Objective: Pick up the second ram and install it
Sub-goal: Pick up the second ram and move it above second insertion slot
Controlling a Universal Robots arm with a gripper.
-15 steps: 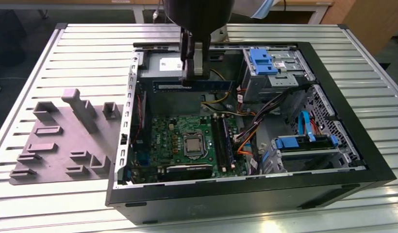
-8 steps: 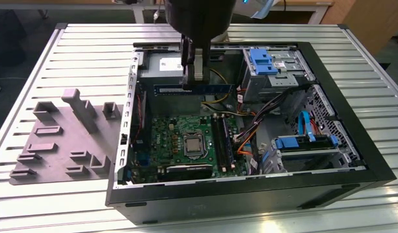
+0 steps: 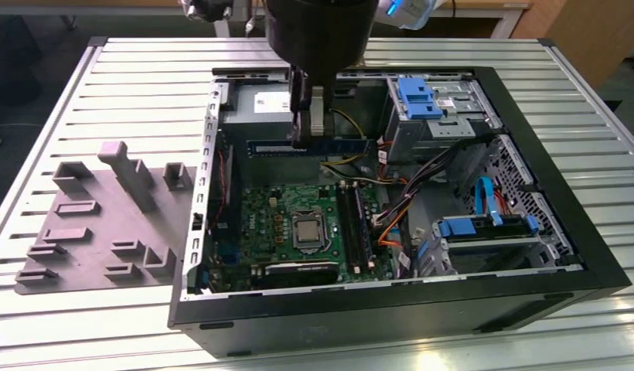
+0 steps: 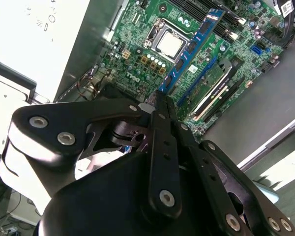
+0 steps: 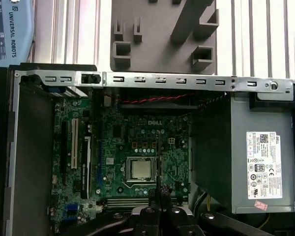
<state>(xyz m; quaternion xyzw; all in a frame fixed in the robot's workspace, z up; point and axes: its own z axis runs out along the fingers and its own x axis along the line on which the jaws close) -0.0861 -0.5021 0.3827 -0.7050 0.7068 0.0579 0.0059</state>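
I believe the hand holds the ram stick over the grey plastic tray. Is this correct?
Not quite. The hand holds the second ram over the open computer case, not over the grey tray. The exterior view shows this.

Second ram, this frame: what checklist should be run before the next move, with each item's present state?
1. Grip: gripper jaws shut on the second ram, near its middle in the exterior view: ok.
2. Stick level in the jaws: ok.
3. Clearance: stick held over the open case, apart from the green board: ok.
4. Alignment with the long black slots: not ok, it lies across them.
5. Free slot identified: cannot tell.
6. Cable bundle beside the slots clear of them: cannot tell.
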